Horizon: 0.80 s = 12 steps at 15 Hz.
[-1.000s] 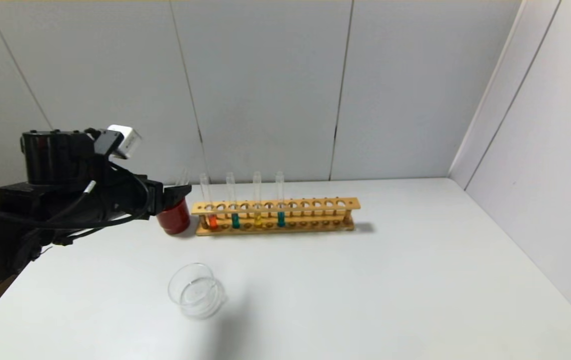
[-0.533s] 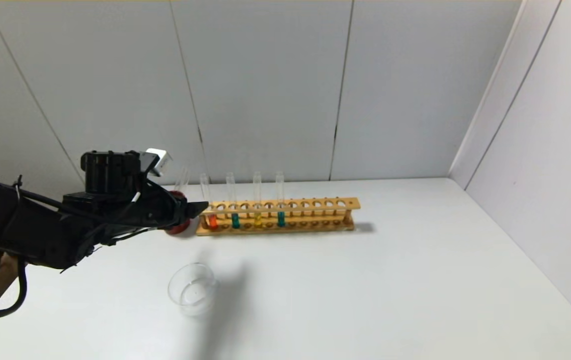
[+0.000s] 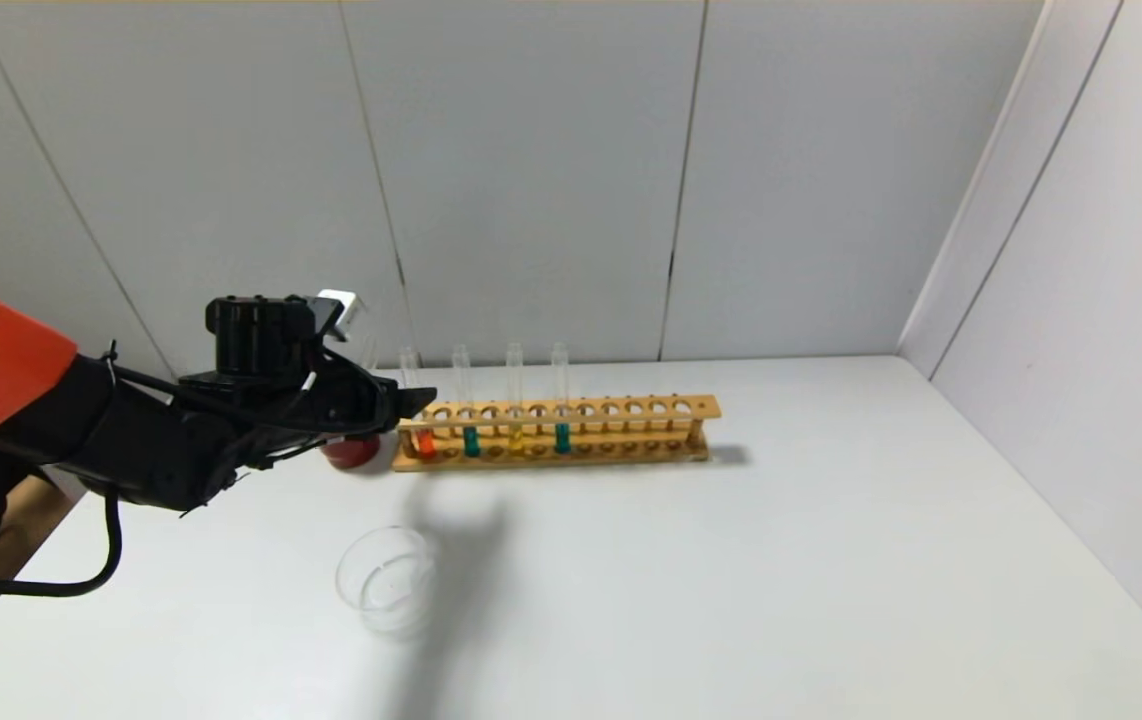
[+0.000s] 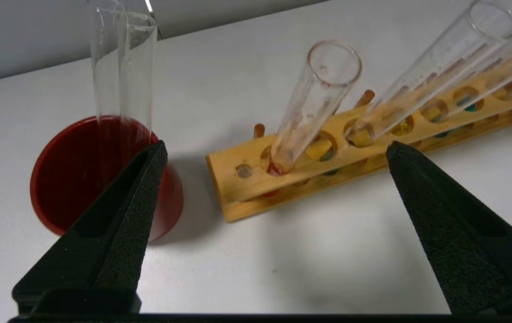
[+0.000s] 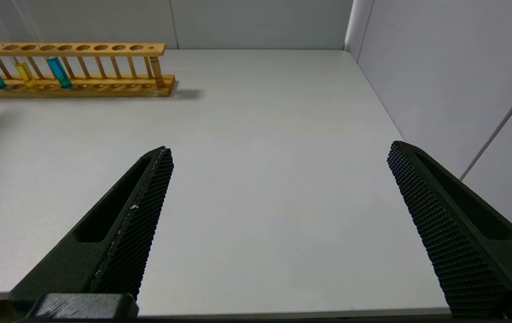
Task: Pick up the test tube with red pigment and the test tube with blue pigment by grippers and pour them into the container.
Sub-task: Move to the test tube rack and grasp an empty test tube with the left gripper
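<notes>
The test tube with red pigment (image 3: 423,440) stands in the leftmost filled hole of the wooden rack (image 3: 631,408). My left gripper (image 3: 416,403) is open, with its tips at that tube's upper part. In the left wrist view the red tube (image 4: 318,94) rises between and beyond the spread fingers of the left gripper (image 4: 276,143), which touch nothing. The test tube with blue pigment (image 3: 561,437) stands further right in the rack. The clear glass container (image 3: 391,580) sits on the table in front. My right gripper (image 5: 279,148) is open and empty, well above the table's right side.
A dark red cup (image 3: 351,452) with empty glass tubes (image 4: 121,67) stands just left of the rack, beside my left finger. A second teal tube (image 3: 471,440) and a yellow tube (image 3: 516,440) stand in the rack. Walls close the back and right.
My left arm has reached right and forward, from beside the red cup to the rack's left end at the red tube. Rack, tubes and container have not moved.
</notes>
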Each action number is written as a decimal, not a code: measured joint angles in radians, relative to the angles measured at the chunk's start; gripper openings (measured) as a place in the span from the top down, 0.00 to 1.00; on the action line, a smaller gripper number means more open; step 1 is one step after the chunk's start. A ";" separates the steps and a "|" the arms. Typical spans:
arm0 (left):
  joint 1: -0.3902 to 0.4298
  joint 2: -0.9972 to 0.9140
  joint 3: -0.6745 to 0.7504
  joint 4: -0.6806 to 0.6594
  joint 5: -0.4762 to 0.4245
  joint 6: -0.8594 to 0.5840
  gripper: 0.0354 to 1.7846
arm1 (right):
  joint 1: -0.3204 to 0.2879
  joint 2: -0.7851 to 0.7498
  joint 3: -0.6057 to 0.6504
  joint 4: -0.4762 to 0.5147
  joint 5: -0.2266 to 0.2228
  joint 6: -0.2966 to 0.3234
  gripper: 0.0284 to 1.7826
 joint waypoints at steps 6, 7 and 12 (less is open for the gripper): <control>-0.004 0.086 -0.095 0.002 -0.002 -0.001 0.04 | 0.000 0.000 0.000 0.000 0.000 0.000 0.02; -0.003 0.099 -0.108 0.002 -0.001 -0.001 0.04 | 0.001 0.000 0.000 0.000 0.000 0.000 0.02; -0.002 0.140 -0.136 0.001 -0.061 -0.010 0.04 | 0.000 0.000 0.000 0.000 0.000 0.000 0.02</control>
